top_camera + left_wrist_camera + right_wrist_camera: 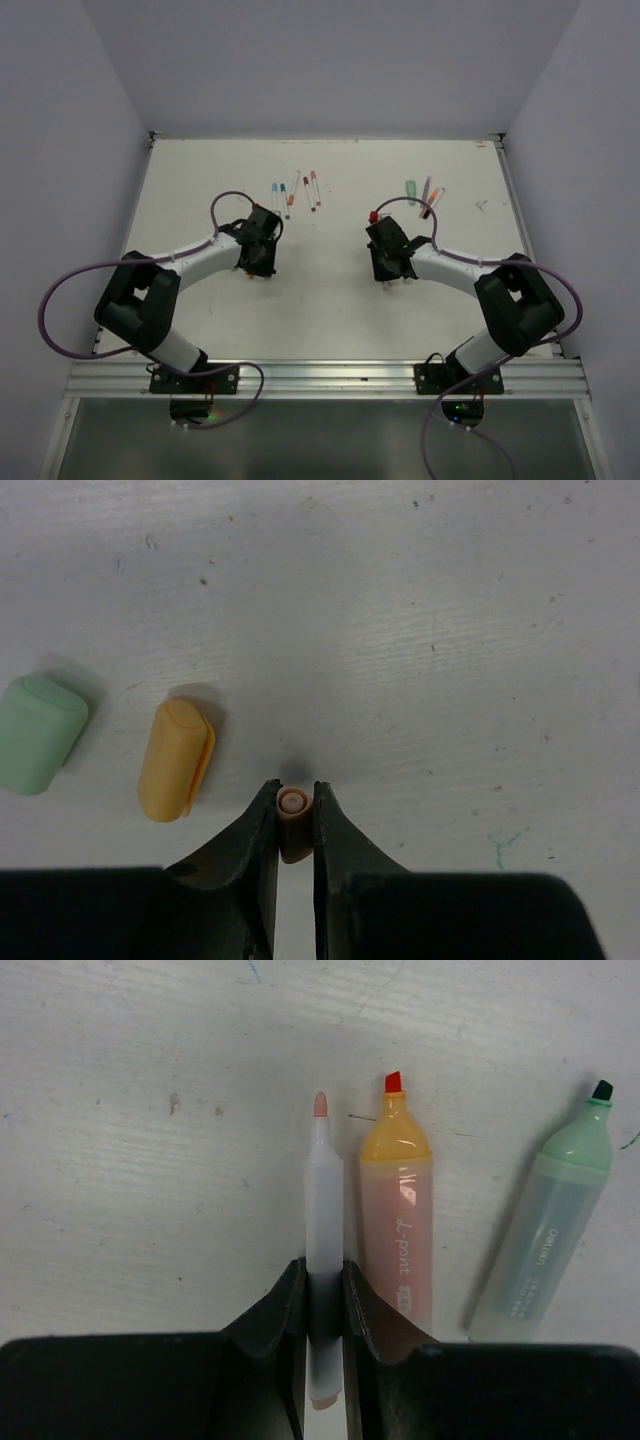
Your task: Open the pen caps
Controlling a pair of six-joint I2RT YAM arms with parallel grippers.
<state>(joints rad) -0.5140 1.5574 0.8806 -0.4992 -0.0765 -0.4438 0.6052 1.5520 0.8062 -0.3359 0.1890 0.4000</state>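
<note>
My left gripper (pixel 295 789) is shut on a small peach pen cap (pixel 291 820), end-on between the fingertips just above the table. To its left, an orange cap (pixel 177 760) and a mint green cap (pixel 40 733) lie on the table. My right gripper (pixel 323 1265) is shut on a slim white pen (pixel 322 1190) whose peach tip is bare. Beside it lie an uncapped orange highlighter (pixel 397 1210) and an uncapped pale green highlighter (pixel 550 1230). From above, the left gripper (pixel 262 268) and right gripper (pixel 392 272) sit mid-table, apart.
Several slim pens (pixel 297 190) lie at the back centre of the white table (pixel 330 320). More pens (pixel 425 195) lie at the back right. A small red thing (pixel 374 215) sits by the right wrist. Walls close in on three sides.
</note>
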